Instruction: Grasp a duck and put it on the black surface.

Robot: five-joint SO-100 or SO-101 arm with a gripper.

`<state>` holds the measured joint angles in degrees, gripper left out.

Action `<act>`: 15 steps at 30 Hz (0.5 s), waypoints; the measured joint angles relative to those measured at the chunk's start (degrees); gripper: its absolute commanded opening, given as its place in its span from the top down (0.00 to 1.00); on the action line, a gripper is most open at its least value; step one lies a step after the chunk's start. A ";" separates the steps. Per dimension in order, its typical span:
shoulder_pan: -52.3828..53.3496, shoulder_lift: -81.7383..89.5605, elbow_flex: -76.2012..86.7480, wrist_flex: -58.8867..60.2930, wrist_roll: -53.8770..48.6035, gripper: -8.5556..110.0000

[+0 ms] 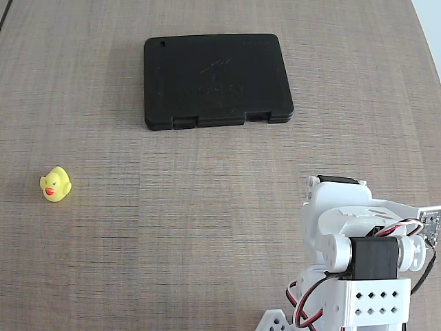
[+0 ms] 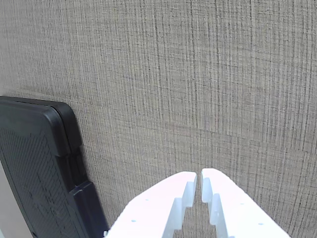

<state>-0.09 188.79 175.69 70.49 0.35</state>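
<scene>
White plastic makes up the arm and its two-finger gripper (image 2: 198,179), whose jaws in the wrist view stand nearly together with only a thin slit between the tips and nothing held. In the fixed view the arm's body sits at the lower right corner, folded over bare wood-grain table (image 1: 207,227). From there the tiny yellow rubber duck with a red-orange beak (image 1: 56,184) lies well off to the left, near the table's left side, upright, beak pointing roughly toward the camera; the wrist view does not show it at all, so I judge the coming reach must swing leftward across open tabletop, with nothing in the path. The duck is small and rounded, with no clear long axis, so jaw angle should matter little once the jaws are parted. Farthest away, the flat matte black rectangular plastic case (image 1: 217,79) lies toward the top centre, latch tabs facing the arm, well apart from the duck, with room all around.
</scene>
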 measured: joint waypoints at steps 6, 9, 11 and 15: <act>1.76 0.00 0.00 0.00 0.00 0.93; 1.93 0.00 0.00 0.00 0.00 0.93; 1.93 0.00 0.00 0.00 0.00 0.93; 1.93 0.00 0.00 0.00 0.00 0.93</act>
<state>1.85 188.79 175.69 70.49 0.35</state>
